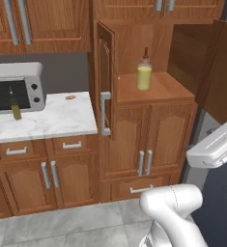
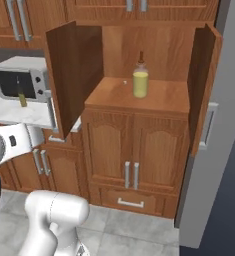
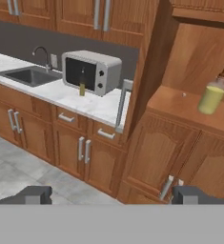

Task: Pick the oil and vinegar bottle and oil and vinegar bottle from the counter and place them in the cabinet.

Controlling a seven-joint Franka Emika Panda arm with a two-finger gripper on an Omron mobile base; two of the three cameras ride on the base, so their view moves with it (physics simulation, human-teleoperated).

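Kitchen with the cabinet (image 2: 134,95) open and one bottle shelved, one on the counter.

We see a run of reddish-brown cupboards over a grey tiled floor (image 1: 62,226), with a marble counter (image 1: 52,120) topping the low drawer-fronted units and the tall cabinet beside it, both side doors swung wide, a grey bar handle (image 1: 104,113) on the left door. On the counter stand a steel sink (image 3: 30,75) with a tap toward its far end and a grey microwave (image 1: 16,87) against the back wall. The round clear bottle (image 2: 140,80), holding pale yellow liquid, stands upright near the middle of the cabinet shelf. The slim green bottle (image 1: 15,108) stands upright on the counter just in front of the microwave door. The gripper (image 3: 111,195) is held well back from the cabinet, its fingers (image 3: 35,194) wide apart and holding nothing.
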